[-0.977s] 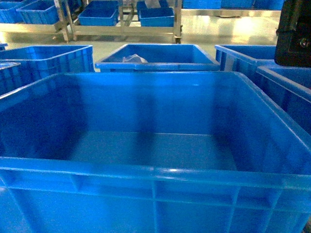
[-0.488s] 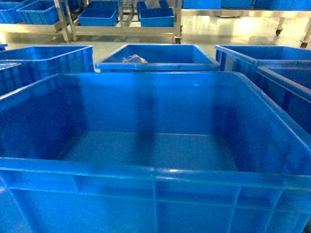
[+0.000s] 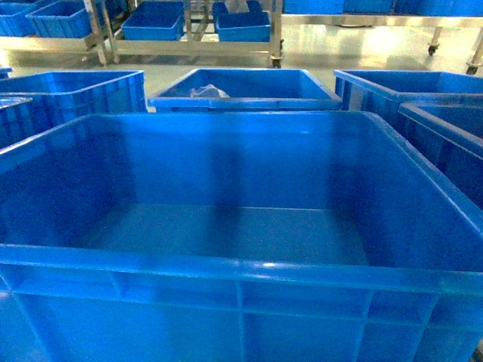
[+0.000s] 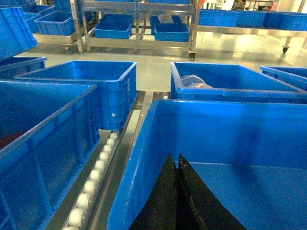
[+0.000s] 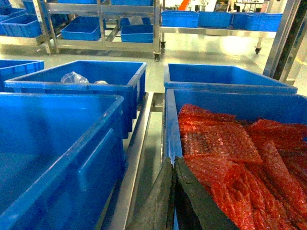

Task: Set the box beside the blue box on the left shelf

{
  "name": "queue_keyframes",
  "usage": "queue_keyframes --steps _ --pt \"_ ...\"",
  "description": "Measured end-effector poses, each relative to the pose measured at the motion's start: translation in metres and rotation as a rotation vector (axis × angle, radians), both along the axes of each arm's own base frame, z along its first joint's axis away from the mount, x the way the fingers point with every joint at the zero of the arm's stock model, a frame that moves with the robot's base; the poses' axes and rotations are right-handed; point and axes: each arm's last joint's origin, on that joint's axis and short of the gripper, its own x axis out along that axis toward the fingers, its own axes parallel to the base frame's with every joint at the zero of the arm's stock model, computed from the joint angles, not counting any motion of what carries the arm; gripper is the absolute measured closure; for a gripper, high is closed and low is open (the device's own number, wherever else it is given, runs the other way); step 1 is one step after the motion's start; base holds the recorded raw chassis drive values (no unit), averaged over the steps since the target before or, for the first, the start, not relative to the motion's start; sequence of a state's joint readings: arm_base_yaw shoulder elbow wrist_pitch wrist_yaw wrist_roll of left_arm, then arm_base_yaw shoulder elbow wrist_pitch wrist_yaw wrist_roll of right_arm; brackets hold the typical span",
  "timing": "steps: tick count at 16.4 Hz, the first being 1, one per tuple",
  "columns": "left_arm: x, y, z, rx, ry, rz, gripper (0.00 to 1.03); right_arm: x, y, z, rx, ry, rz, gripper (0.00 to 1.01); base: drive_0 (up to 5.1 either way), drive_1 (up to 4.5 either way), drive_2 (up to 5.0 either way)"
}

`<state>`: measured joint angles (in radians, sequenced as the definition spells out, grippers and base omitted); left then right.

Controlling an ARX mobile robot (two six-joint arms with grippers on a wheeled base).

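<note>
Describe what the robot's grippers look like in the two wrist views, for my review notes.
Little of either shows. The left gripper appears as two flat, matte black fingers that narrow to a wedge-shaped tip. The right gripper looks the same: two dark, black-to-charcoal tapered fingers with plain surfaces. No cables, markings or arm links are visible, and the head view shows neither arm.

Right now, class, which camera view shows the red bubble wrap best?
The right wrist view: the red bubble wrap fills the crate right of the claw. The left wrist view shows only a red sliver inside the left-hand crate, too little to identify. The head view shows none.
</note>
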<state>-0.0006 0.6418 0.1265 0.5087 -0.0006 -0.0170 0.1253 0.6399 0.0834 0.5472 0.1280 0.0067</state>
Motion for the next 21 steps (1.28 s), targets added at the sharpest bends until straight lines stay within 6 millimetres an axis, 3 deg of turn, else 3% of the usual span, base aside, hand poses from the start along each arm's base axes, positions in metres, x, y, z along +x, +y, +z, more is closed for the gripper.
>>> queue_keyframes --steps 4,9,19,20,21 --pt "-0.014 0.000 -0.012 0.000 0.002 0.001 1.01 -0.013 -0.016 -0.006 0.000 -0.003 -0.018 1.00 0.0 0.00 0.0" --pt "-0.026 0.000 -0.021 0.000 -0.018 0.000 1.01 -0.024 -0.014 -0.010 0.000 -0.026 0.002 1.00 0.0 0.00 0.0" --pt "-0.040 0.000 -0.022 0.000 -0.019 0.000 1.01 -0.044 -0.014 -0.018 0.000 0.029 0.005 1.00 0.0 0.00 0.0" --pt "-0.048 0.000 -0.028 0.000 0.035 -0.002 1.01 -0.047 -0.014 -0.012 0.000 -0.037 0.003 1.00 0.0 0.00 0.0" --pt "-0.051 0.000 -0.023 0.001 -0.025 0.000 1.01 -0.047 -0.014 -0.015 0.000 -0.004 0.003 1.00 0.0 0.00 0.0"
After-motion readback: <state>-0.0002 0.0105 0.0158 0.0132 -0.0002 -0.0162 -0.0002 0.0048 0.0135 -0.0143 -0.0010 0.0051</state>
